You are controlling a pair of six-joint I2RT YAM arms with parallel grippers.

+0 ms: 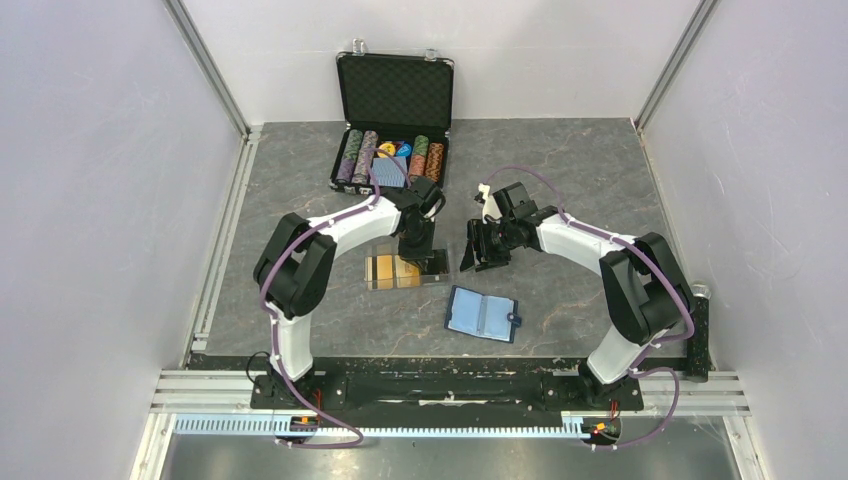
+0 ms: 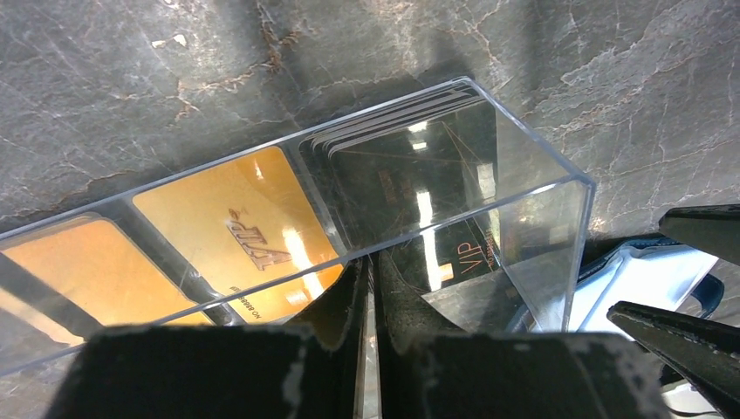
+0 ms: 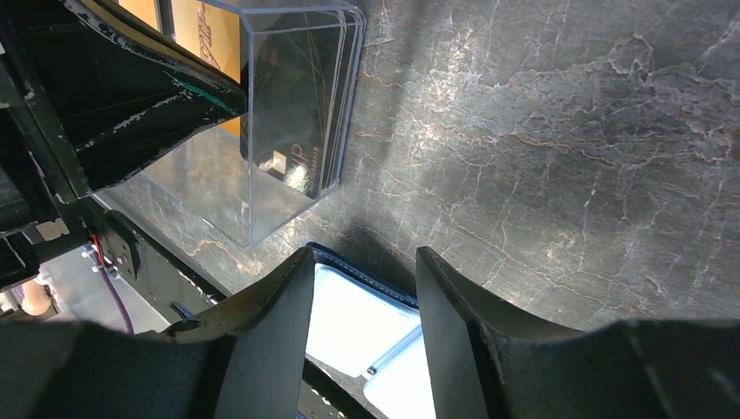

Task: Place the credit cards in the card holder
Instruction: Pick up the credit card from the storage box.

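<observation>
Gold-orange credit cards (image 2: 231,231) with dark "VIP" script and glossy black cards (image 2: 410,179) traced with fine gold lines show through a clear tray (image 2: 545,253). The tray stands on a grey marble-patterned table (image 1: 590,180) veined in white and rust. The card holder (image 1: 482,314) is navy at its edges with pale blue pockets, while a black briefcase (image 1: 395,90) carries multicoloured striped poker chips (image 1: 362,157) and a blue patterned deck (image 1: 388,172).

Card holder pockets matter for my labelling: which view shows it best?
Top external: the card holder lies open, whole, pockets up. Left wrist catches one corner; right wrist only a strip at the bottom edge.
</observation>
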